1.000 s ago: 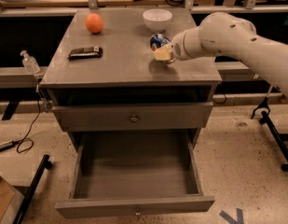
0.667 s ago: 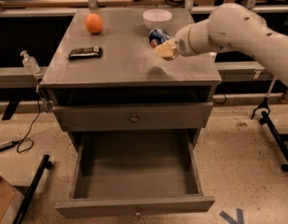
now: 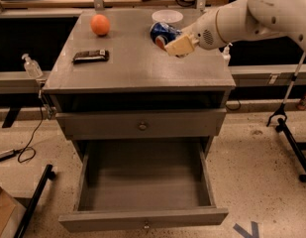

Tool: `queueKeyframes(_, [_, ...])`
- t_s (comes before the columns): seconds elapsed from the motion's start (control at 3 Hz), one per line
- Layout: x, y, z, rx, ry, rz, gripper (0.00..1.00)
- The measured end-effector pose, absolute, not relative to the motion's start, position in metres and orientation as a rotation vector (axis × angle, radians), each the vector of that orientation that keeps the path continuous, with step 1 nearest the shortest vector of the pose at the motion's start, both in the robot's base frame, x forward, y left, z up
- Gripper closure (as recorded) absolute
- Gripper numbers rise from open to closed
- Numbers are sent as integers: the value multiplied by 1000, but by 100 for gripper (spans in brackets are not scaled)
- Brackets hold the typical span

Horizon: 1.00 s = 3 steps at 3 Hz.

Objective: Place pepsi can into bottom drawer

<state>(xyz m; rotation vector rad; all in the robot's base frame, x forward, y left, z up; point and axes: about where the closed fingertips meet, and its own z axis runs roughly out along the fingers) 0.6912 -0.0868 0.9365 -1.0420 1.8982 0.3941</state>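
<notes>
While the arm reaches in from the upper right of the camera view, the gripper (image 3: 171, 40) is seen over the rear right part of the grey cabinet's top (image 3: 137, 68). The pepsi can (image 3: 160, 31) is held in it, tilted, with one silver end turned toward the front and the blue side with the logo facing up and left. One cream-coloured finger (image 3: 182, 44) is seen pressed on the can's right side; the opposite finger is hidden behind the can. The can appears to be lifted well clear of the top.

A white bowl (image 3: 167, 16) is noted just behind the can, near the back edge. An orange (image 3: 100, 25) is placed at the rear left of the top, well apart from the can. A dark wrapped snack bar (image 3: 91, 56) lies flat near the left edge, in front of the orange.

The bottom drawer (image 3: 142, 185) is pulled fully out below, its small round knob centred on the front panel. The shallower drawer above it (image 3: 142, 125) is pushed in. A clear pump bottle (image 3: 31, 66) is observed on the rail left of the cabinet.
</notes>
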Motion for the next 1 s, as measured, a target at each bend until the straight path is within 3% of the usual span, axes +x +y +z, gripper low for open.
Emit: queueKeyframes(1.0, [583,-108,875,-1488,1953,731,100])
